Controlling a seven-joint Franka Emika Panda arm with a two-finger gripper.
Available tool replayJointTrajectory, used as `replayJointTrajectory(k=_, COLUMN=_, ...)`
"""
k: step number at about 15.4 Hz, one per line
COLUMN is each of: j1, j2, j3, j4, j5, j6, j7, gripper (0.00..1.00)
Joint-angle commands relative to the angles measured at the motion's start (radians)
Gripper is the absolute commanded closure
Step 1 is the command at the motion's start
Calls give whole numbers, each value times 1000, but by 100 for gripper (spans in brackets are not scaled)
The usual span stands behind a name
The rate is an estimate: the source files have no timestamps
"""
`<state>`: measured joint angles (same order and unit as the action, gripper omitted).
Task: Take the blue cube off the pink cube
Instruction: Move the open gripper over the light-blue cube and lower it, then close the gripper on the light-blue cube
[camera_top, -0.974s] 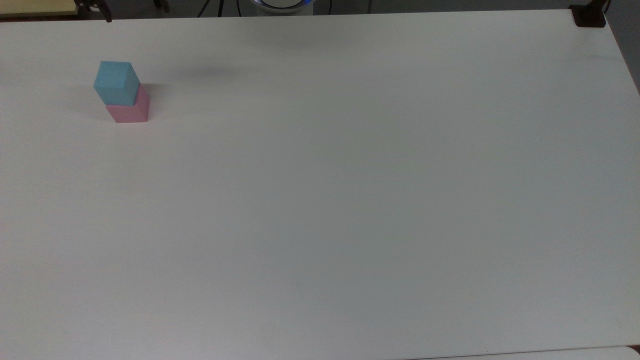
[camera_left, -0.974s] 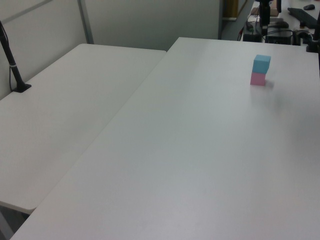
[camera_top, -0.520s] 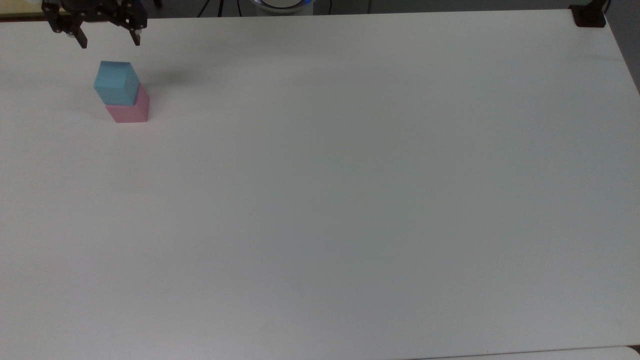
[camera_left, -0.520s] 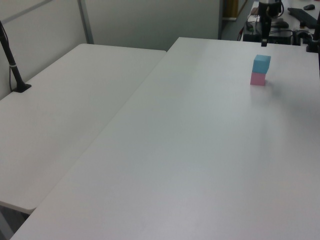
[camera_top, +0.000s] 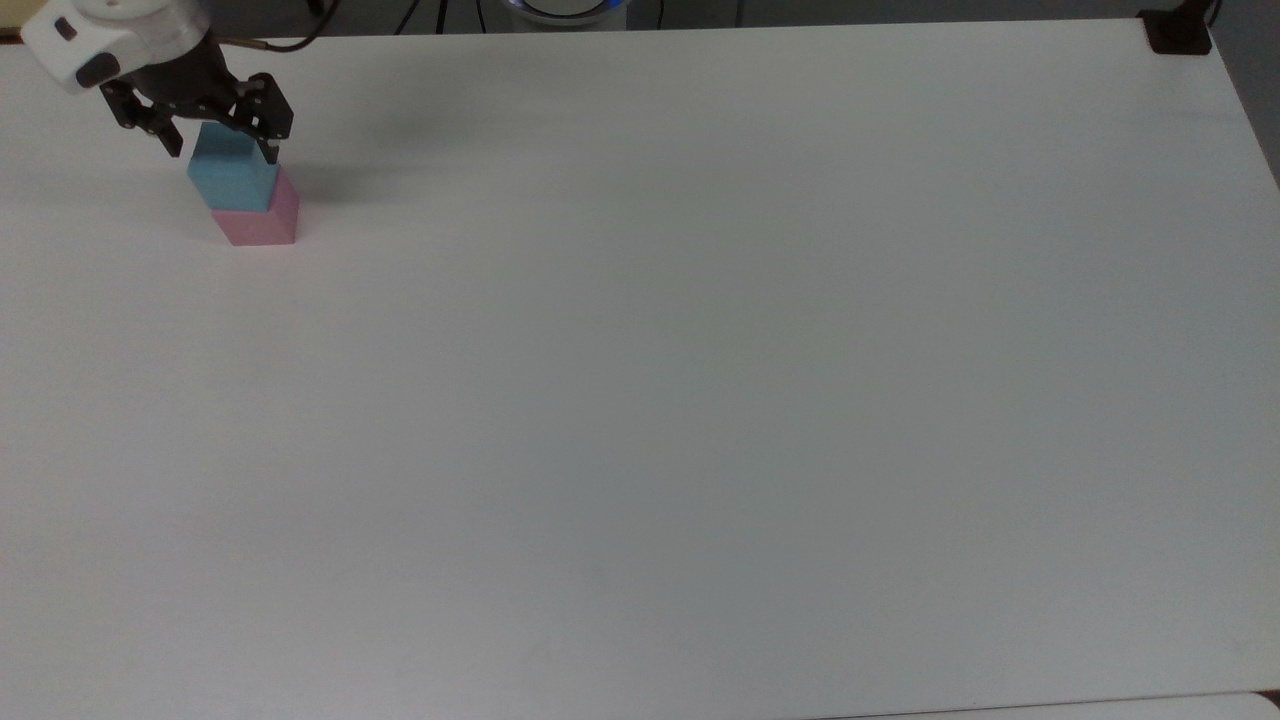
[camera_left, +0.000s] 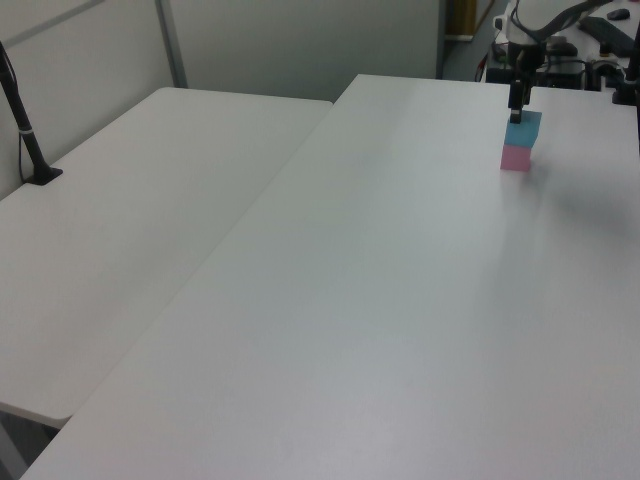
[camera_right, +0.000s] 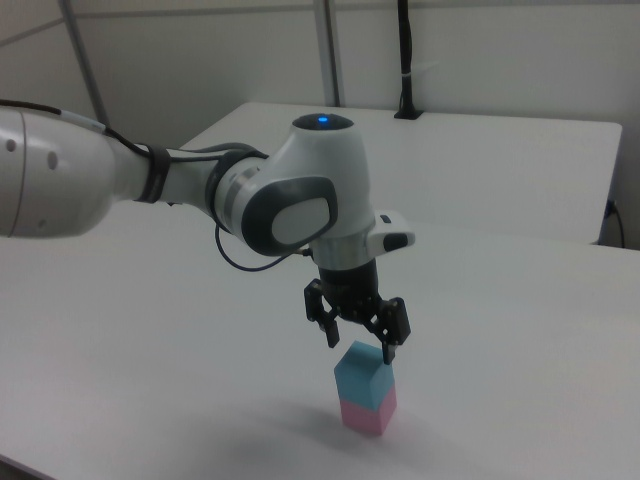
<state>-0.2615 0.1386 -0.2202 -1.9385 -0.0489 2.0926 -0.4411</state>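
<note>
Near the far left corner of the white table (camera_top: 700, 400) in the top view, the blue cube (camera_top: 232, 176) sits squarely on the pink cube (camera_top: 262, 222), the two forming a short upright stack; in the right view the same blue cube (camera_right: 361, 377) and pink cube (camera_right: 368, 413) stand close to the table's near edge. The gripper (camera_top: 222, 145) hangs directly over the stack, pointing straight down, its two black fingers spread wide, wider than the cube. In the top view one fingertip lies just off the cube's left upper edge and the other at its right upper edge, so the blue cube lies directly beneath the claw and between the finger lines. The right view places the gripper (camera_right: 358, 345) with its tips about level with the cube's top face, not yet alongside its flanks; whether a tip touches cannot be told. In the left view the gripper (camera_left: 516, 108) meets the top of the blue cube (camera_left: 522, 131) above the pink cube (camera_left: 516, 157). Judged from this, the remaining approach is a plain vertical descent, then closure across the cube's opposite side faces.
</note>
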Motion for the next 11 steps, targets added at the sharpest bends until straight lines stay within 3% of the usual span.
replayJointTrajectory(k=1, j1=-5, j2=-8, j3=-4, j4=-22, j5=1, j6=30, j7=24, gripper=3)
replayJointTrajectory(k=5, j1=-21, j2=-7, j3=-4, j4=-23, j5=0, j6=30, j7=21, gripper=5)
replayJointTrajectory(k=9, j1=-19, j2=13, j3=-4, j4=-48, j5=0, j6=76, j7=21, gripper=22)
replayJointTrajectory(k=11, j1=-16, j2=13, j3=-4, j4=-50, j5=0, j6=76, j7=19, gripper=38)
